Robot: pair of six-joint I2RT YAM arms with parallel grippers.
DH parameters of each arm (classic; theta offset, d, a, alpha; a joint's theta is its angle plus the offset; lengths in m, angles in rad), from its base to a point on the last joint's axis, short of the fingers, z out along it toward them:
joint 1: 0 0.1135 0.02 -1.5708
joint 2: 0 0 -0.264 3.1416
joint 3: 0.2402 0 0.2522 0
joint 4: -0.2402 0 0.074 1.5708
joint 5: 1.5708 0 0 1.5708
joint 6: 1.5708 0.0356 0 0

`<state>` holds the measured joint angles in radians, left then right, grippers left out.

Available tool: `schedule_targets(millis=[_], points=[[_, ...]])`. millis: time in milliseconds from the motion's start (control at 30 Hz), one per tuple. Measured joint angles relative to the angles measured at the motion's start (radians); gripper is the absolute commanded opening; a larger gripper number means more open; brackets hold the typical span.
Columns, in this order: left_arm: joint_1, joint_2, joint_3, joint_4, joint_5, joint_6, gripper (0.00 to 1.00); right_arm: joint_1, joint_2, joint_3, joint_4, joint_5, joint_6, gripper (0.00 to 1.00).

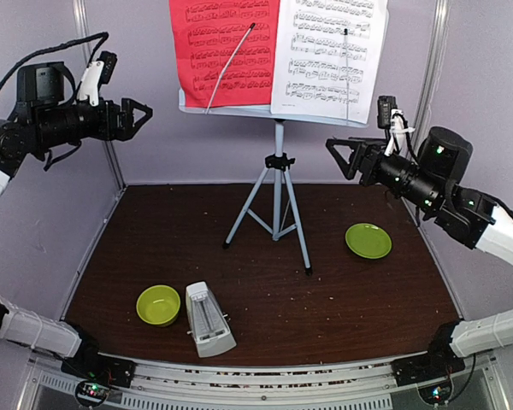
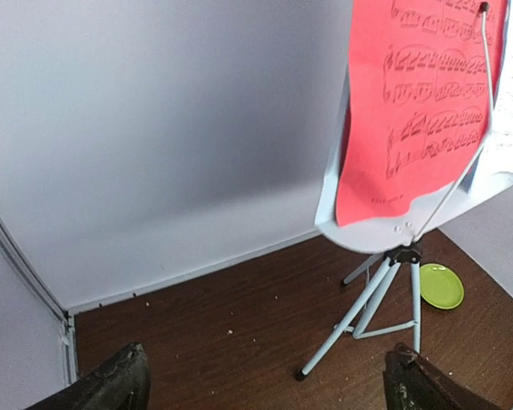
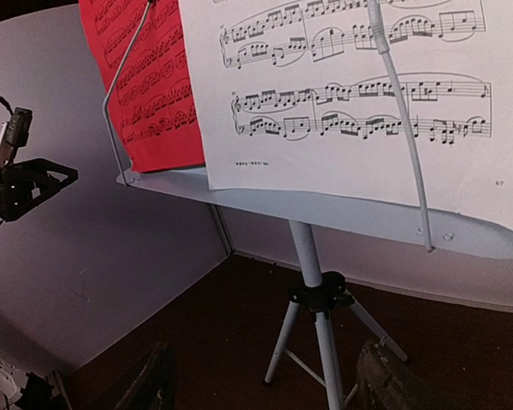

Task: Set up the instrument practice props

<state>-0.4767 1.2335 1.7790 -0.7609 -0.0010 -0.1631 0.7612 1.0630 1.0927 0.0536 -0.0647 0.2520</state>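
Red sheet (image 1: 222,47) and white sheet (image 1: 329,55) on music stand (image 1: 279,141) | metronome (image 1: 208,320) on desk (image 1: 265,282) | left hand (image 1: 144,120) wide open, empty | right hand (image 1: 336,158) open, empty

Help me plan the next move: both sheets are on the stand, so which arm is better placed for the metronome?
Left, probably. The metronome sits near-left beside the bowl, on the left arm's side; the left gripper is open and empty.
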Motion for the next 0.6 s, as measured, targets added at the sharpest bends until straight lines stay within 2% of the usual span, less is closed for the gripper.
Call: schedule_targets(millis=[333, 467, 600], points=[[0.000, -0.167, -0.369, -0.031, -0.018, -0.148, 0.98, 0.090, 0.018, -0.103, -0.081, -0.066, 0.067, 0.81], [0.000, -0.179, -0.476, -0.037, -0.017, -0.208, 0.98, 0.155, 0.073, -0.099, -0.095, -0.071, 0.101, 0.84], [0.000, -0.179, -0.545, -0.041, -0.018, -0.258, 0.98, 0.212, 0.190, -0.028, -0.154, -0.071, 0.153, 0.89]])
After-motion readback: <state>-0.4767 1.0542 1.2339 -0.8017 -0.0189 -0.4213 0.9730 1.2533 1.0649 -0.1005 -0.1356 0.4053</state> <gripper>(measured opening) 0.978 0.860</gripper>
